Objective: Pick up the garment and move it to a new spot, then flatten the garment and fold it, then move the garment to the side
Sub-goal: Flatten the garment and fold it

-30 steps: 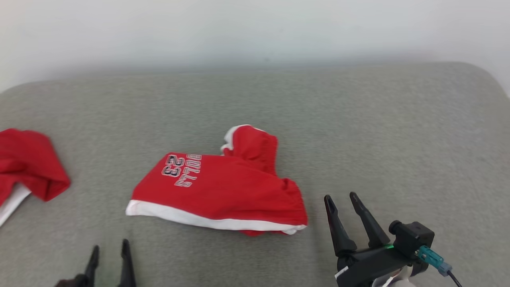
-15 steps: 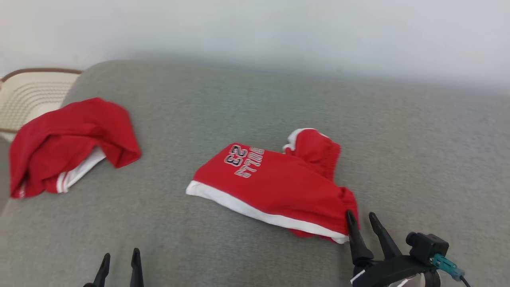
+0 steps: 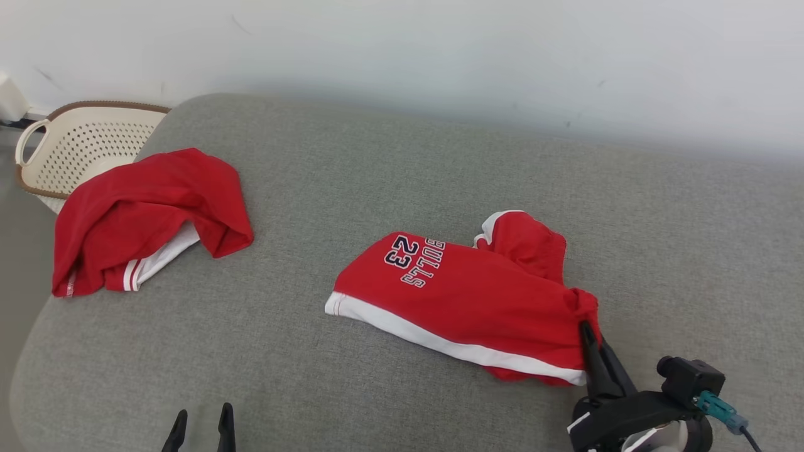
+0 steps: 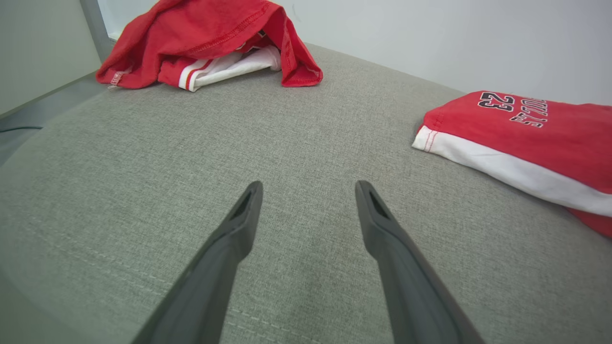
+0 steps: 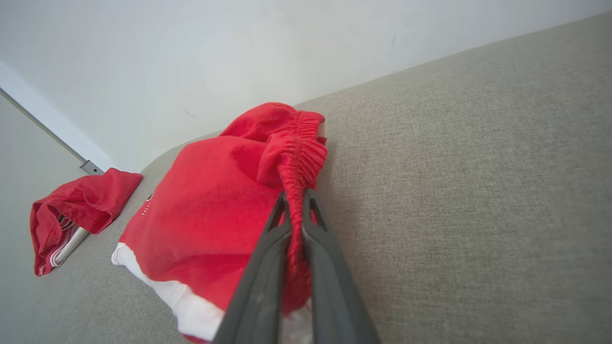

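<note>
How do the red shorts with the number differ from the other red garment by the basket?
The numbered shorts lie fairly flat; the other garment is a crumpled heap. The numbered shorts show BULLS 23 lettering; the other garment shows only a bit of print inside its fold. The right gripper pinches the numbered shorts at the waistband; nothing grips the other garment. Both are red with white trim.

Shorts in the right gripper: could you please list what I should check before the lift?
1. Grip: right gripper shut on shorts at the waistband: ok.
2. Pinch takes every layer: cannot tell.
3. Spare arm: left gripper open, off the cloth: ok.
4. Path: other garment lies apart from shorts: ok.
5. New spot: bare cushion beside shorts: ok.
</note>
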Available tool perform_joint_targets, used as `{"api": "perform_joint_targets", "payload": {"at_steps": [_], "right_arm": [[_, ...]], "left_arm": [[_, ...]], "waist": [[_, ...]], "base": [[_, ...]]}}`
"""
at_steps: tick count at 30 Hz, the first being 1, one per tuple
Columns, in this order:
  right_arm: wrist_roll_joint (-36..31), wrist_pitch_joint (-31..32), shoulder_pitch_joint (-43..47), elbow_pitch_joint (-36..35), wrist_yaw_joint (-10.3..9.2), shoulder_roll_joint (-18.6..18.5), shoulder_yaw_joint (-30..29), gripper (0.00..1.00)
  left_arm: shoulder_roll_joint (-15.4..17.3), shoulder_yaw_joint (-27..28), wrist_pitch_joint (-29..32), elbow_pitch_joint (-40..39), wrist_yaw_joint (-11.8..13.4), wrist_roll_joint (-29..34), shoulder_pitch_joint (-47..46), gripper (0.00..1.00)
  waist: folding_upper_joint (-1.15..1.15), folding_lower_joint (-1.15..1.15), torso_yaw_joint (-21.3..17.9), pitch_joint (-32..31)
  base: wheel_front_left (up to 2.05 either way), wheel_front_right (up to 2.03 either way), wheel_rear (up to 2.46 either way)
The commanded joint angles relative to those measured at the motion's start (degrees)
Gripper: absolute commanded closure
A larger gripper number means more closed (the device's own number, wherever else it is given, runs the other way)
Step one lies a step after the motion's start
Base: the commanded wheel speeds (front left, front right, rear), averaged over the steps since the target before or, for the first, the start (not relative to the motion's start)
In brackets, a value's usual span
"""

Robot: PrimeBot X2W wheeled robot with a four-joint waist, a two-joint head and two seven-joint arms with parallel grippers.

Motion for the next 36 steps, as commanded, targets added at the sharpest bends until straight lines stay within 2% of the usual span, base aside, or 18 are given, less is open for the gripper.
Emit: {"api": "perform_joint_targets", "payload": {"at_steps": [1,11,12,13,14,21,29,36], "right_arm": [[-1.18,-0.05,0.86,-0.16,0.04,-0.41,-0.87,1.0],[-6.57,-0.05,0.19,1.37,0.04,-2.34,-4.2,1.0],[-7.07,-0.05,0.22,1.72,0.04,-2.22,-4.97,0.65],[-7.43,-0.06,0.45,2.34,0.04,-2.0,-5.44,0.19],[-7.69,-0.05,0.64,2.85,0.04,-1.77,-5.67,0.0],[-10.52,-0.05,2.8,0.98,0.04,-0.66,-8.18,0.0],[-9.17,-0.05,6.29,-1.34,0.04,-1.23,-4.41,0.0],[-9.9,-0.05,6.97,-1.71,0.04,-1.32,-2.64,0.0]], "left_arm": [[0.04,-0.2,-0.07,0.26,-0.02,-0.94,1.03,0.0],[0.04,-3.23,-0.07,1.66,0.17,-1.68,-0.37,0.0],[0.05,-3.49,-0.07,1.83,0.22,-1.81,-0.35,0.0],[0.04,-3.8,-0.07,1.93,0.1,-1.7,-0.34,0.0],[0.04,-3.95,-0.07,2.04,0.1,-1.71,-0.25,0.0],[0.05,-3.53,-0.07,2.12,0.74,-1.22,1.6,0.0],[0.04,-2.19,-0.07,-0.59,2.23,-0.76,2.9,0.0],[0.03,-1.91,-0.07,-2.47,3.0,0.62,4.11,0.0]], "waist": [[0.0,0.0,-0.65,-0.29],[0.0,0.0,-2.67,-0.26],[0.0,0.0,-2.88,-0.4],[0.0,0.0,-3.05,-0.57],[0.0,0.0,-3.28,-0.81],[0.0,0.0,-6.24,-3.35],[0.0,0.0,-10.79,-5.3],[0.0,0.0,-13.23,-6.29]], "base": [[0.0,0.0,0.0],[0.0,0.0,0.0],[0.0,0.0,0.0],[0.0,0.0,0.0],[0.0,0.0,0.0],[0.0,0.0,0.0],[0.0,0.0,0.0],[0.0,0.0,0.0]]}}
